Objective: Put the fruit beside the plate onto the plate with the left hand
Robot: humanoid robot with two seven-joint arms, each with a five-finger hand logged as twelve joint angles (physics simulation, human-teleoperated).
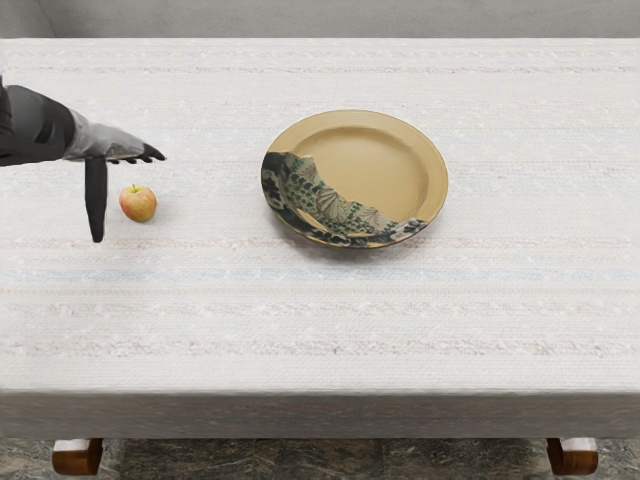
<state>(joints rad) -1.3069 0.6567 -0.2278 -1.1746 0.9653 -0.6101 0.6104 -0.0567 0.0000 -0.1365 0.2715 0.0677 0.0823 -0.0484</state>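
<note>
A small red-and-yellow apple with a short stem (138, 203) sits on the pale, cloth-covered bench (400, 320), well to the left of the round tan ceramic plate (355, 178) and not on it. The plate's inside is bare. A dark green and black pattern runs along its lower-left rim, too fine to read clearly.

The left robot hand (103, 150), grey at the palm with black fingers (150, 155), comes in from the left edge, where the frame cuts off its dark forearm. The fingers are apart and hold nothing. One long black digit points straight down just left of the apple, with a thin strip of cloth showing between them, and the others reach out to the right above the fruit. It is hard to tell whether the downward digit's tip meets the cloth.

At the bottom edge two brown wooden feet (77, 455) show beneath the bench, cropped by the frame.
</note>
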